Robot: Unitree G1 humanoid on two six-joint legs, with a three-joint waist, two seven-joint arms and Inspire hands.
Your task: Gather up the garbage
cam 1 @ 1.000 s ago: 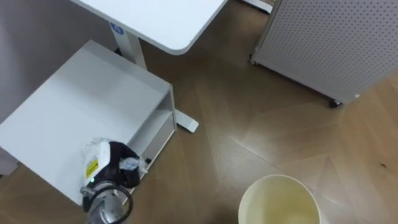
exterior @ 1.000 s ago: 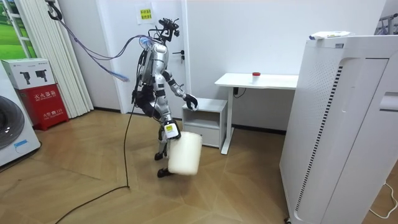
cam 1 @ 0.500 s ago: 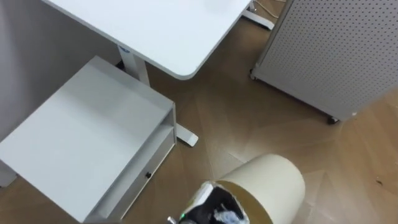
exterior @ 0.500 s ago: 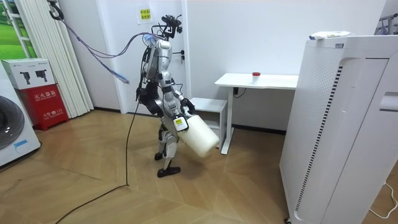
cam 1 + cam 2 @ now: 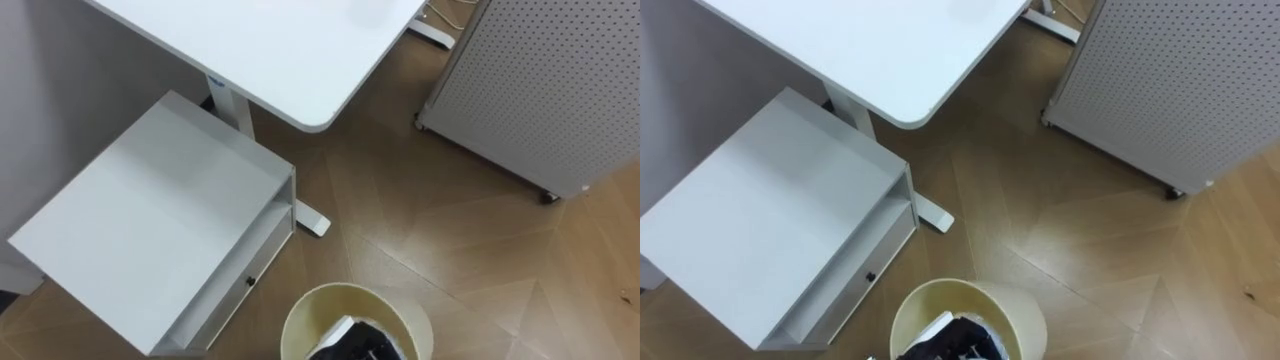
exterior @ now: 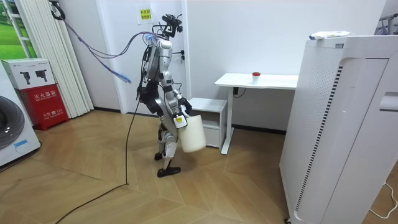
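Down inside the mouth of the cream bin (image 5: 356, 290), close to its near rim: left hand (image 5: 364, 342), dark, reaching in from the lower edge of both eye views; fingers nearly shut, cannot tell whether closed on any garbage. Cannot tell either whether garbage lies deeper in the bin, hidden under that hand. Seen from the room: right hand (image 6: 180, 122) at the bin's rim on the robot's side, fingers hooked over it, carrying the bin clear of the wooden floor (image 5: 440, 240) at about hip height, mouth upward. Just left of the bin in the eye views, standing on the floor: low white cabinet (image 5: 160, 230), with an open slot under its top and a small dark knob on the front below. Beyond the cabinet's far corner: white desk (image 5: 280, 50), rounded front corner overhanging, white foot reaching out across the floor. On the desk, toward its rear edge in the room view: small red thing (image 6: 255, 75). Well apart to the right: tall white perforated panel (image 5: 550, 80) on castors. Standing upright on both feet beside the cabinet, on the room view's left of it, facing the desk.
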